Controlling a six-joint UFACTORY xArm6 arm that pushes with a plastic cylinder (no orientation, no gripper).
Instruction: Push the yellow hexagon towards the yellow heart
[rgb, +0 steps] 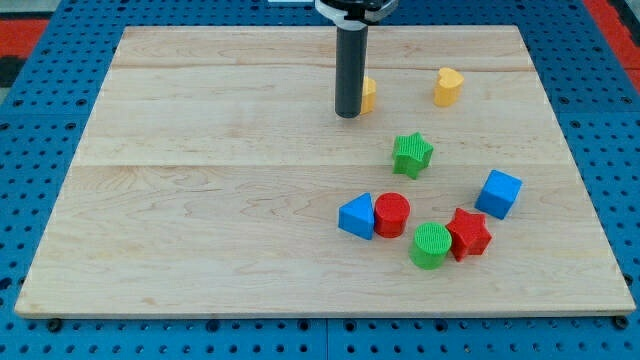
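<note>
The yellow hexagon (368, 94) sits near the view's top centre, mostly hidden behind my rod. My tip (348, 114) rests on the board right against the hexagon's left side. The yellow heart (448, 87) stands to the right of the hexagon, with a gap of bare wood between them.
A green star (412, 154) lies below the two yellow blocks. Lower right are a blue cube (498, 193), a blue triangle (357, 216), a red cylinder (392, 214), a green cylinder (431, 245) and a red star (468, 234). The wooden board (200, 200) lies on a blue pegboard.
</note>
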